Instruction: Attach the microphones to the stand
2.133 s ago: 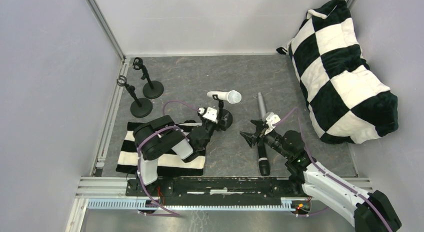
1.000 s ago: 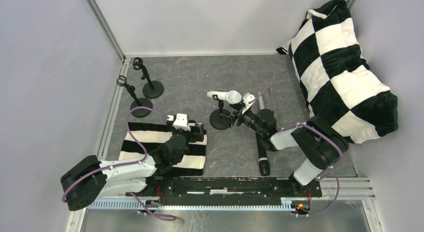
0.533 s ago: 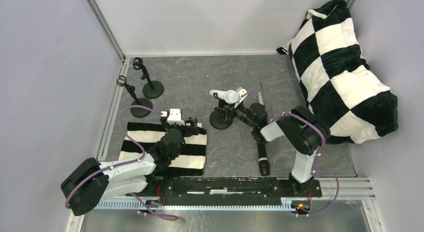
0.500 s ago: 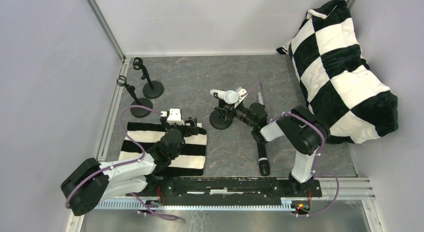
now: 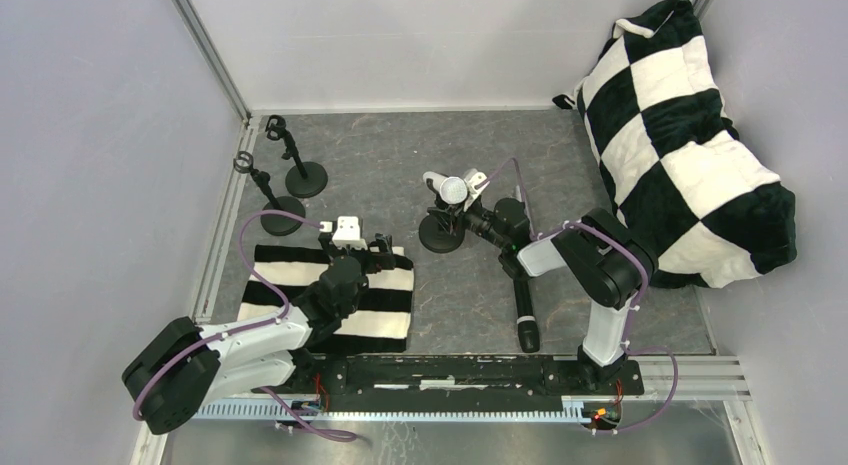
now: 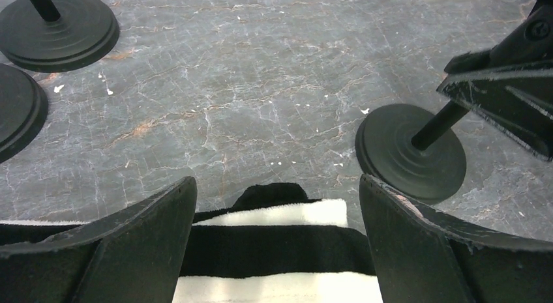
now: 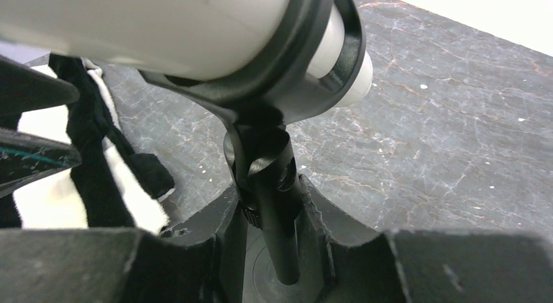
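Right wrist: right hand point(image 7: 274, 251) clamped on stand pole point(image 7: 262, 161); left hand point(image 6: 277, 186) released above cloth point(image 6: 274, 251) edge.

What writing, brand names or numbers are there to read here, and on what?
None can be read. The white mic, its stand, the black mic, the striped cloth and the checked cushion show no words, numbers or logos. Any marks on the rail at the near edge are too small to read.

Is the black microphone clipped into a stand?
No, the black microphone lies flat on the table, held by no clip.
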### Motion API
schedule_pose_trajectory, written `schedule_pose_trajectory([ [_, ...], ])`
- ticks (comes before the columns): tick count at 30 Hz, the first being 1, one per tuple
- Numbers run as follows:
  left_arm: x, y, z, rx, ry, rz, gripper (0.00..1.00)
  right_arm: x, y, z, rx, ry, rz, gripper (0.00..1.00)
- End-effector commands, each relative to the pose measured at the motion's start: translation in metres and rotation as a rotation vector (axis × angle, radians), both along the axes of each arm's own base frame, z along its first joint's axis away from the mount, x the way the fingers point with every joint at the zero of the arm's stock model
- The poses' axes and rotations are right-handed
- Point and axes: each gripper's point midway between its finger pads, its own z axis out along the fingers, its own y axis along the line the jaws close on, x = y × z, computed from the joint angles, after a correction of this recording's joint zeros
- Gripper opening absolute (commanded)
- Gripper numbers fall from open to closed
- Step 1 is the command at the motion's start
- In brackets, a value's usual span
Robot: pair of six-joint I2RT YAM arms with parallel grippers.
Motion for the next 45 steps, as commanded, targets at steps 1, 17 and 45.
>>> schedule_pose_trajectory([
  [1, 0.006, 0.001, 0.008, 0.032, -0.029, 0.001, 0.99, 0.030, -0.001, 0.065, 0.094, -0.165, -0.017, 0.00],
  [17, 0.011, 0.000, 0.002, 0.053, 0.000, 0.003, 0.99, 0.194, -0.102, 0.126, 0.124, -0.255, -0.260, 0.00],
  [45, 0.017, -0.003, -0.004, 0.052, 0.031, -0.021, 0.99, 0.211, -0.231, 0.050, 0.070, -0.097, -0.527, 0.56],
])
